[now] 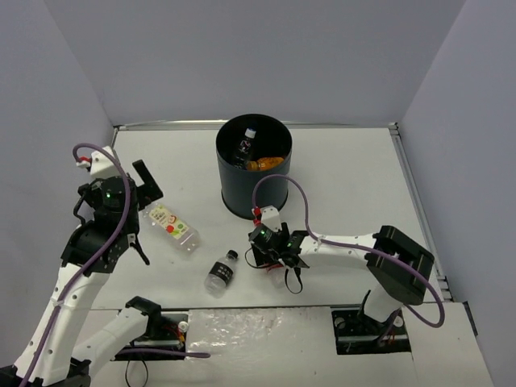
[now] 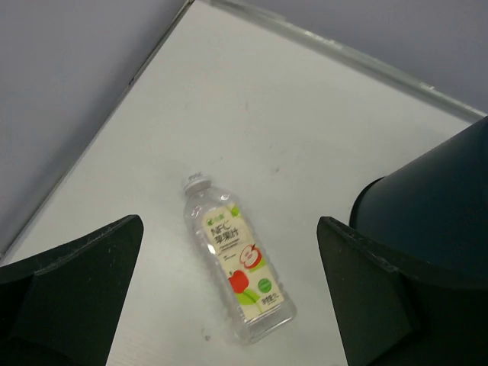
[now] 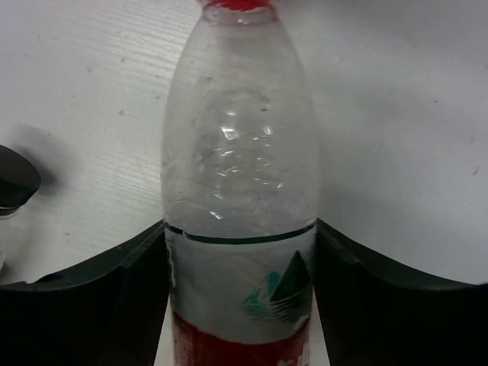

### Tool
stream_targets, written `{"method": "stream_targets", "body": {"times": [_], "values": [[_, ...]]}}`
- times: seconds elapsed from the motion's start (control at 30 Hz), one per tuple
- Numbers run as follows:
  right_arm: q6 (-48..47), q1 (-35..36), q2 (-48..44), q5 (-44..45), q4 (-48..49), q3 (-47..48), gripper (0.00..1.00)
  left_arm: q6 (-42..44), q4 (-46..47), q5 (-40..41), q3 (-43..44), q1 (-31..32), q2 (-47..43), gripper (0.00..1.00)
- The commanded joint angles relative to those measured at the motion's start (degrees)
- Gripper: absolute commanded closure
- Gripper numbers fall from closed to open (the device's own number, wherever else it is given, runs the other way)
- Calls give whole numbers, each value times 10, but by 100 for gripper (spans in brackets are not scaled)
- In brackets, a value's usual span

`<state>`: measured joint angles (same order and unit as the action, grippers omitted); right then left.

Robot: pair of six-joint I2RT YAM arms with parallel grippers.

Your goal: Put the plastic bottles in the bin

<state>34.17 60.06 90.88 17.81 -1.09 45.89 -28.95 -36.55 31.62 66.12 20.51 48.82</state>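
The black bin [image 1: 254, 189] stands at the middle back; inside it lie a white-capped bottle [image 1: 248, 143] and an orange bottle [image 1: 267, 164]. A clear bottle with an apple fruit label [image 1: 173, 227] lies on the table. My left gripper [image 1: 143, 213] hovers open above it, and in the left wrist view [image 2: 230, 221] the bottle [image 2: 238, 262] lies between the spread fingers. A dark-capped clear bottle [image 1: 220, 272] lies at the front centre. My right gripper [image 1: 278, 260] is shut on the red-capped, red-labelled bottle [image 3: 240, 175], low at the table.
The bin's wall [image 2: 435, 198] stands just right of the left gripper. The dark cap [image 3: 15, 183] of the front bottle lies close to the right gripper's left. Grey walls enclose the table on three sides. A crumpled clear sheet [image 1: 234, 326] lies at the near edge.
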Motion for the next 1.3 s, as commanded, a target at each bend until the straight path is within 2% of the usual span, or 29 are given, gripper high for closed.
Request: {"method": "stream_targets", "body": {"times": [0.0, 0.07, 0.17, 0.23, 0.37, 0.47, 0.57, 0.6, 0.67, 0.77, 0.97, 1.1, 1.17, 1.2, 1.27], "values": [[24, 11, -23, 26, 14, 30, 57, -72, -33, 49, -24, -4, 7, 3], [15, 32, -54, 41, -3, 37, 63, -77, -39, 49, -31, -11, 15, 3], [-23, 71, -132, 56, -23, 62, 66, -92, -48, 50, -34, -25, 40, 3], [-74, 101, -182, 32, -23, 79, 66, -96, -45, 38, -36, -42, 54, 3], [-156, 112, -234, 14, -23, 149, 65, -90, -25, -19, -47, -97, 71, 3], [-209, 105, -241, 66, -21, 251, 65, -88, -12, -53, -54, -146, 83, 3], [-286, 65, -221, 90, 25, 331, 64, -83, 11, -93, -65, -196, 94, 3], [-303, 43, -205, 79, 46, 347, 63, -82, 17, -104, -69, -225, 101, 3], [-323, -14, -193, 29, 80, 361, 62, -81, 26, -120, -75, -240, 105, 3], [-332, -135, -113, -72, 116, 437, 57, -81, 42, -143, -79, -285, 132, 3], [-363, -224, 44, -106, 141, 527, 54, -88, 81, -177, -83, -315, 194, 3], [-347, -257, 85, -118, 147, 517, 40, -91, 83, -175, -78, -322, 245, 3], [-355, -257, 89, -126, 149, 485, 21, -94, 90, -182, -78, -324, 274, 3], [-360, -257, 87, -126, 149, 482, 20, -94, 90, -183, -78, -324, 283, 3], [-366, -257, 80, -126, 149, 469, 11, -100, 117, -207, -80, -324, 308, 3]]}}
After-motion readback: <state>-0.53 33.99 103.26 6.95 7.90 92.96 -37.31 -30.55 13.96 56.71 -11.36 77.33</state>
